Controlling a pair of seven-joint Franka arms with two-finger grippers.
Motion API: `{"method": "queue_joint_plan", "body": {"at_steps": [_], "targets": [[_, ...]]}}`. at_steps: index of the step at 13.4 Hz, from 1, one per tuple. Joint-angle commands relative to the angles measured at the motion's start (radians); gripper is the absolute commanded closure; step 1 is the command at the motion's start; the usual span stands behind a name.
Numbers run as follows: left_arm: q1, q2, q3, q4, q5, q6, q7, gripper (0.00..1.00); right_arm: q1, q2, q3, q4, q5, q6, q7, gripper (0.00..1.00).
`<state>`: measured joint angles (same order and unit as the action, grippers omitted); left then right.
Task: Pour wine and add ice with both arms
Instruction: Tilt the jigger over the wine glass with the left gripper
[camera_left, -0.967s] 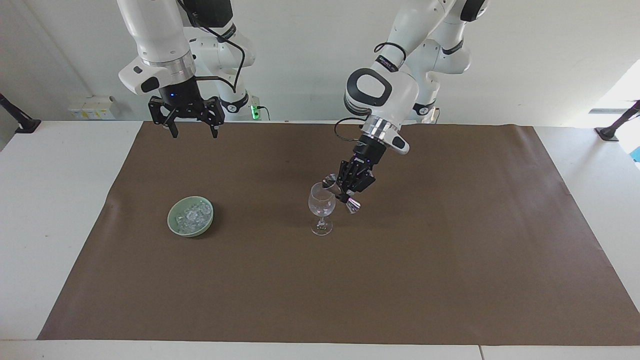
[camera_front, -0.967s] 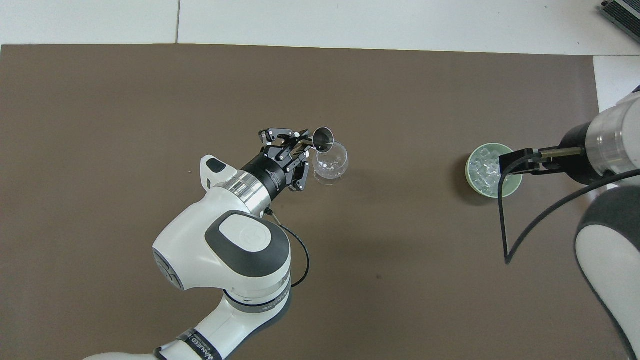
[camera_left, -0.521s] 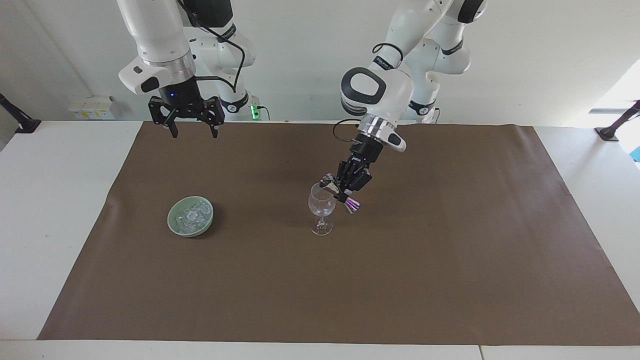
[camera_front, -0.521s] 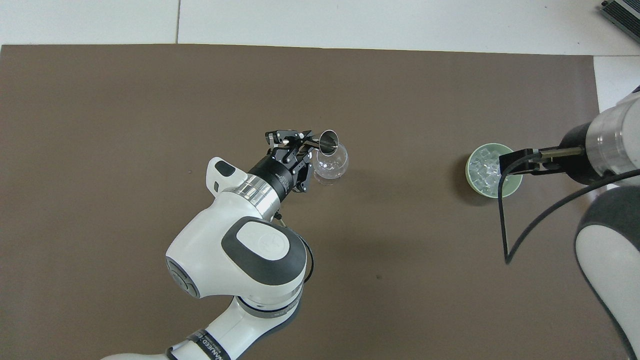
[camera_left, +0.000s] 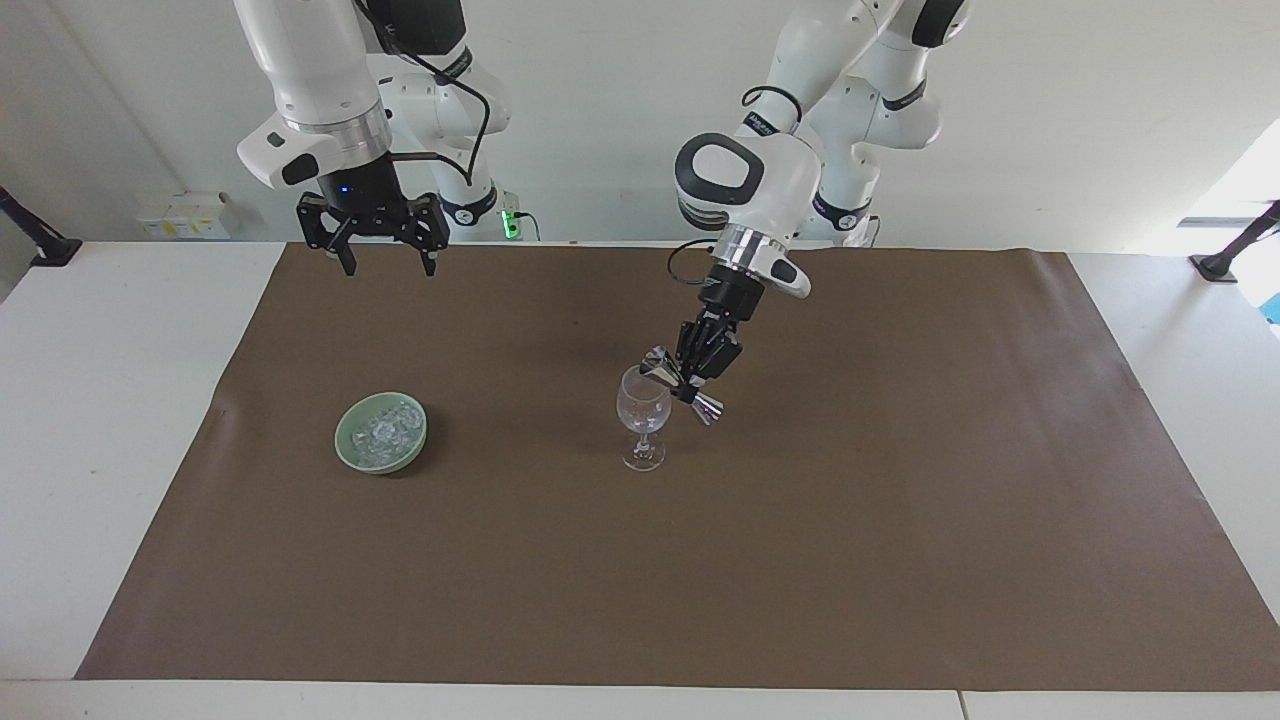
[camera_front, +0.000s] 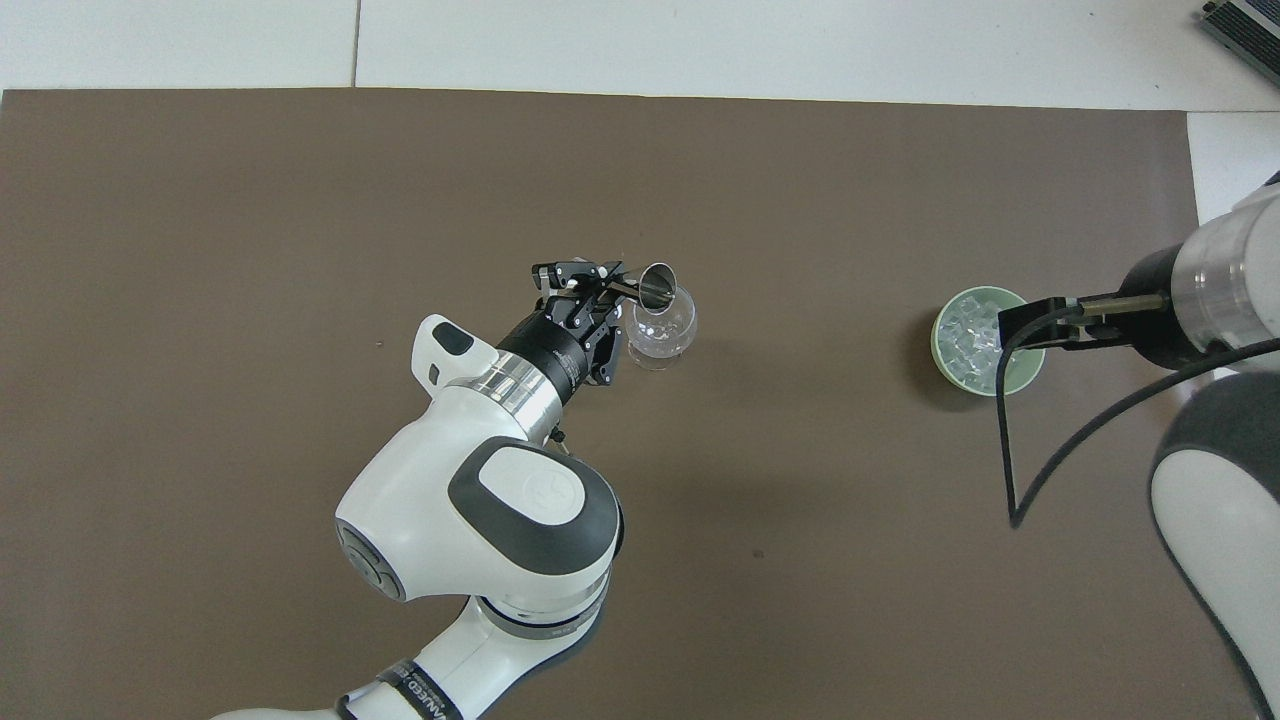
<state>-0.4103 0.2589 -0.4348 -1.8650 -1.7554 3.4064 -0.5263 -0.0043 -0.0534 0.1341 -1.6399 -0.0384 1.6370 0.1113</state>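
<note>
In the facing view, starting at the right arm's end of the table (camera_left: 120, 420): the right claw (camera_left: 384, 262) hangs released, fingers spread, high over the ice bowl, just as it did a second ago; that arm waits. The bowl (camera_left: 381, 432) with the ice (camera_left: 385, 430) sits untouched on the mat, toward the right arm's end and level with the glass (camera_left: 643, 415). At mid-mat the left claw (camera_left: 690, 372) stays clenched on the jigger (camera_left: 683, 385), whose mouth tips onto the glass's rim. Over the last second the left arm's wrist has swung a little toward the right arm's end, steepening the jigger's tilt, while the glass has not moved. By my reading the pour is still under way; no liquid shows clearly, and the ice step is not yet begun
</note>
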Motion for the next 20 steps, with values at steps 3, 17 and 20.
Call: {"method": "queue_joint_plan", "body": {"at_steps": [3,17,20], "targets": [[-0.035,0.034,0.011,0.044,0.042,0.065,0.023,1.00,-0.014,-0.020,0.007,-0.020,0.002,-0.006,-0.025,0.00],[-0.055,0.034,0.013,0.038,0.070,0.093,0.155,1.00,-0.013,-0.020,0.007,-0.020,0.002,-0.006,-0.025,0.00],[-0.055,0.034,0.013,0.033,0.070,0.093,0.189,1.00,-0.014,-0.020,0.007,-0.020,0.002,-0.008,-0.025,0.00]]}}
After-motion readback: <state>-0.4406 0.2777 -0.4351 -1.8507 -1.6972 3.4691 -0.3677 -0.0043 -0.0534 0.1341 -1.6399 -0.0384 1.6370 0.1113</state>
